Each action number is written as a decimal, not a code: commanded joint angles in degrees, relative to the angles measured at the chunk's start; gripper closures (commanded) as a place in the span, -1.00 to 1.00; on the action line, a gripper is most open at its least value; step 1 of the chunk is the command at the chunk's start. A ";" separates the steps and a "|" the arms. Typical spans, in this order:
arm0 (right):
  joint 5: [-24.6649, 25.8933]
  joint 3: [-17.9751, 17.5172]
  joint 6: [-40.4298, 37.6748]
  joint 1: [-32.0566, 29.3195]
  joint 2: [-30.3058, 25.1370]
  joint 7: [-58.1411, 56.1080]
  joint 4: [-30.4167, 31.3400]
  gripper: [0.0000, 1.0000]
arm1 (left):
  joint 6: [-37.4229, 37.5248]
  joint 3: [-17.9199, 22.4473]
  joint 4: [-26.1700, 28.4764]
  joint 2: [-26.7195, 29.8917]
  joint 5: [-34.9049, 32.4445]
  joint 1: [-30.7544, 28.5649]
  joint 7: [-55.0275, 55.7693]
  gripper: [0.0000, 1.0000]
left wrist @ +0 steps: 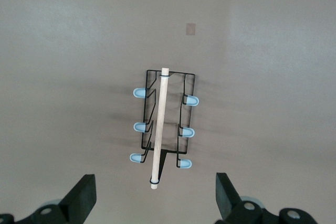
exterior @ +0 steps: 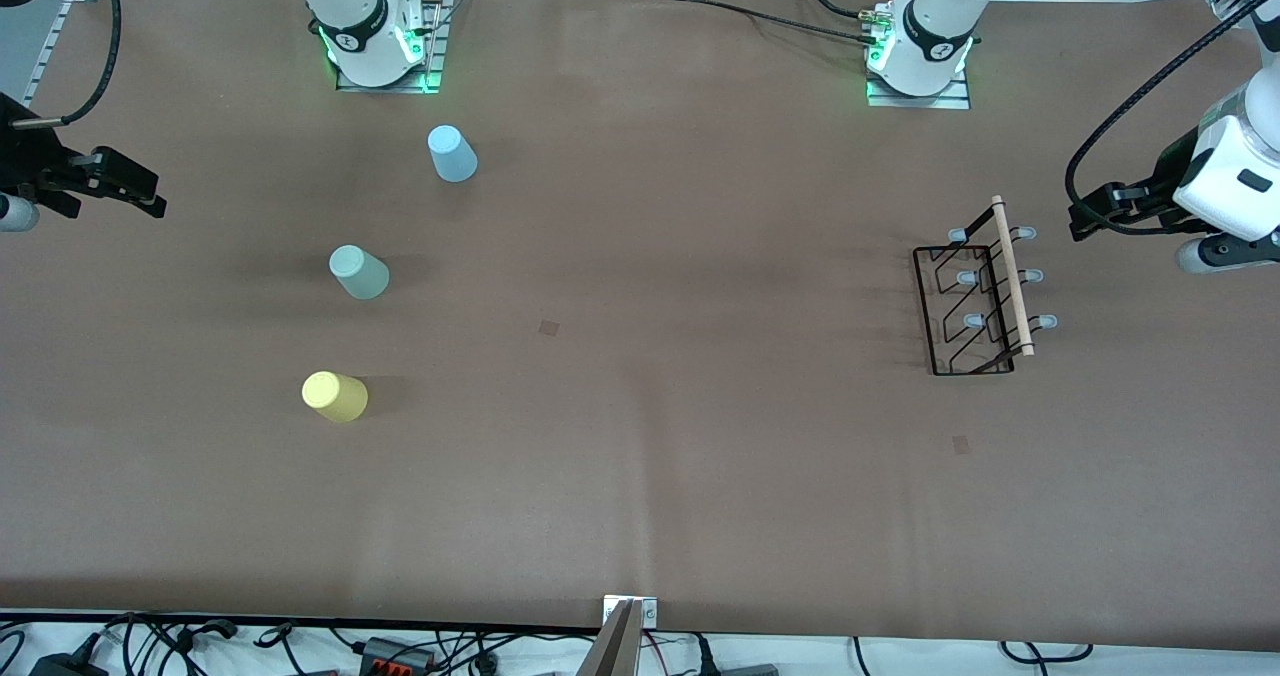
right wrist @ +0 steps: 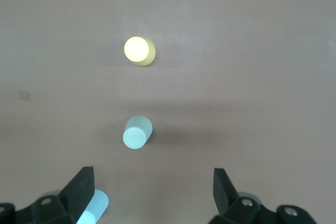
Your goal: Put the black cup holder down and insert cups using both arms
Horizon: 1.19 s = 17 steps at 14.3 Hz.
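Note:
The black cup holder (exterior: pixel 975 301) stands on the brown table toward the left arm's end, with its wooden rod handle on top and its pegs tipped pale blue. It also shows in the left wrist view (left wrist: pixel 164 124). My left gripper (exterior: pixel 1085 218) hangs open and empty beside the holder, above the table's end, and shows in its own view (left wrist: pixel 155 198). The light blue cup (exterior: pixel 452 153), mint cup (exterior: pixel 359 272) and yellow cup (exterior: pixel 335 396) stand apart, narrow end up, toward the right arm's end. My right gripper (exterior: pixel 150 196) is open and empty above that end (right wrist: pixel 152 192), with the yellow (right wrist: pixel 139 51), mint (right wrist: pixel 137 132) and blue (right wrist: pixel 93 205) cups below it.
Two small brown square marks lie on the table, one at the middle (exterior: pixel 549 327) and one nearer the front camera than the holder (exterior: pixel 961 444). Cables and plugs (exterior: pixel 400 651) run along the table's front edge.

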<state>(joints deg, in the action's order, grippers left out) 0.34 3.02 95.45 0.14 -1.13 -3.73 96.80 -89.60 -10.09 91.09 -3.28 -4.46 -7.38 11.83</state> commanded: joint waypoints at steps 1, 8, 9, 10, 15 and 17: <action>0.28 -0.30 -0.35 -0.22 -0.63 0.21 0.50 -1.00 | 0.74 -0.19 0.23 0.91 0.41 -0.09 -0.31 -1.00; 0.36 -0.21 -0.70 -0.23 -0.63 0.21 0.50 -1.00 | 0.74 -0.28 0.23 0.99 0.33 0.00 -0.40 -1.00; 0.45 -0.21 -0.53 -0.05 -0.54 0.21 0.50 -1.00 | 0.74 -0.19 0.23 1.00 0.33 0.00 -0.32 -1.00; 0.45 -0.21 -0.53 -0.05 -0.63 0.21 0.32 -1.00 | 0.74 -0.28 0.23 1.00 0.33 0.09 -0.31 -1.00; 0.10 -0.21 -0.09 -0.23 -0.37 0.21 0.41 -1.00 | 0.74 -0.19 0.23 0.99 0.50 0.00 -0.23 -1.00; 0.01 -0.21 0.26 -0.23 0.16 0.30 0.41 -1.00 | 0.74 -0.19 0.23 1.00 0.50 0.00 -0.31 -1.00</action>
<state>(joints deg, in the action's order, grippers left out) 0.34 3.03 95.37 0.13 -1.05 -3.72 96.93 -89.60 -10.21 91.09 -3.28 -4.46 -7.22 11.83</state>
